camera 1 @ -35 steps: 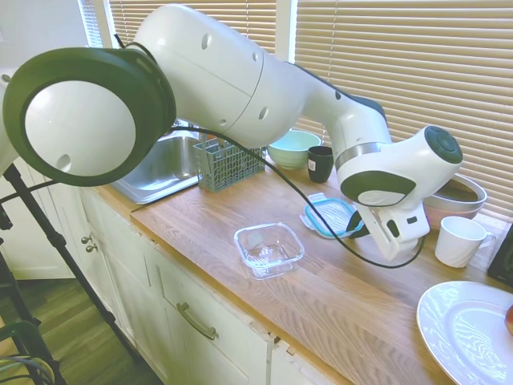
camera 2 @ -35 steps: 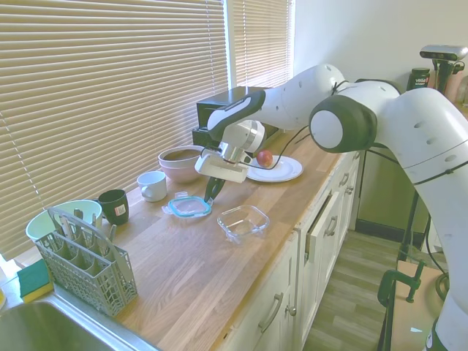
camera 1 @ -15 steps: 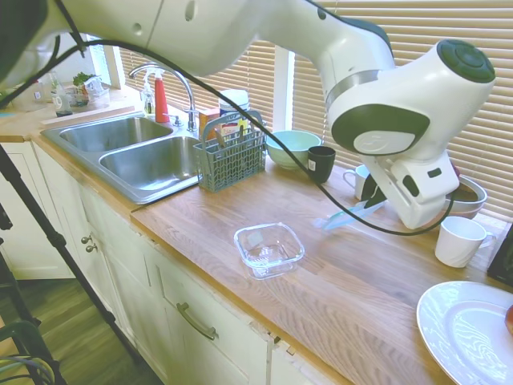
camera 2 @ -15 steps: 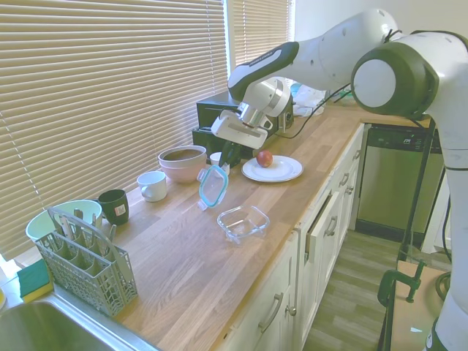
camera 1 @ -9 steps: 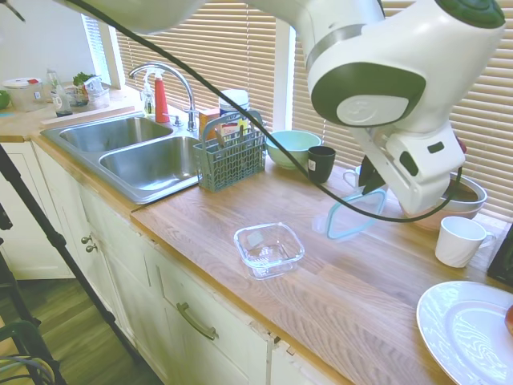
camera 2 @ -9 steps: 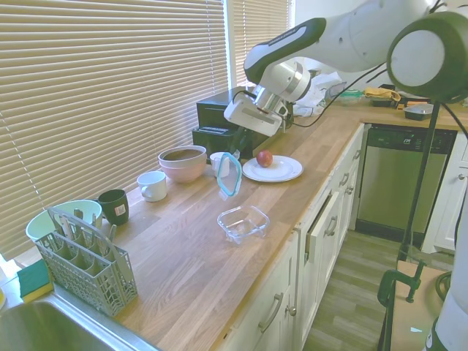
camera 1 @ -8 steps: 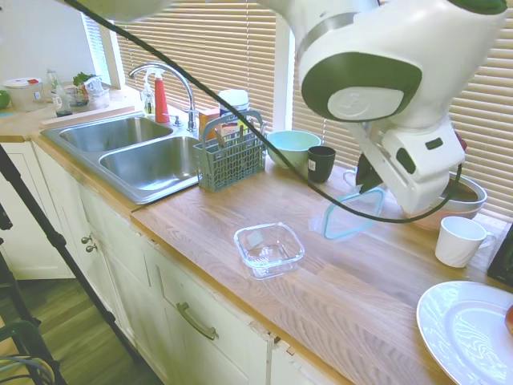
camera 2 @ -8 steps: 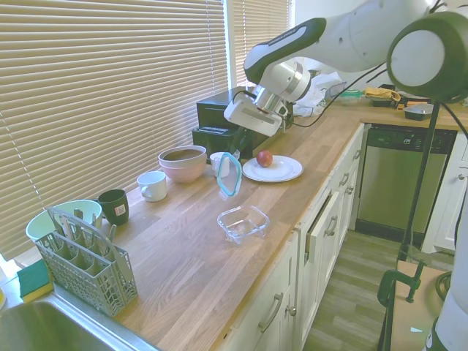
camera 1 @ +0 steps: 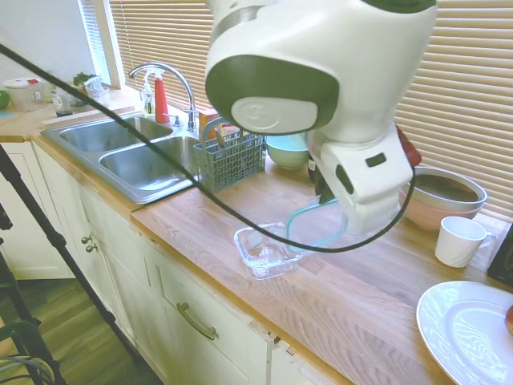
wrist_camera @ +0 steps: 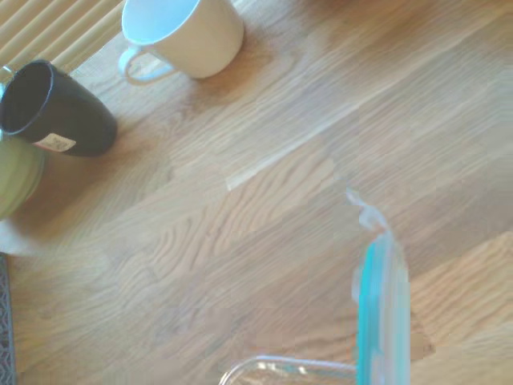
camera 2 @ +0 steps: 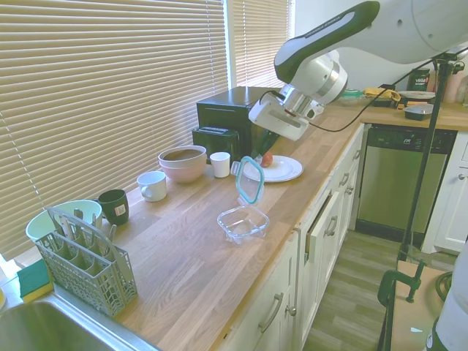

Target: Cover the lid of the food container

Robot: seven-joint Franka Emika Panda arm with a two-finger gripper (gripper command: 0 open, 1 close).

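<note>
The lid [camera 2: 250, 180], clear with a light blue rim, hangs almost on edge in the air, with my gripper [camera 2: 262, 152] shut on its upper corner. The food container [camera 2: 243, 221], a small clear square glass dish, stands open on the wooden counter near the front edge, right below the lid's lower edge. From the other side the lid [camera 1: 314, 226] hangs just behind the food container [camera 1: 268, 250], and the gripper [camera 1: 325, 192] is plainly in view. Close up, the lid [wrist_camera: 381, 313] shows edge-on over the container's rim [wrist_camera: 288, 369].
Along the blinds stand a pink bowl [camera 2: 182, 162], a white mug [camera 2: 152, 185], a small white cup [camera 2: 220, 164], a black mug [camera 2: 113, 205] and a green bowl [camera 2: 66, 216]. A utensil caddy [camera 2: 88, 259] sits by the sink [camera 1: 152, 156]. A white plate [camera 2: 281, 170] lies beyond the container.
The lid was lifted off the counter near the pink bowl, tipped up on edge, and carried toward the counter's front until it hangs over the container.
</note>
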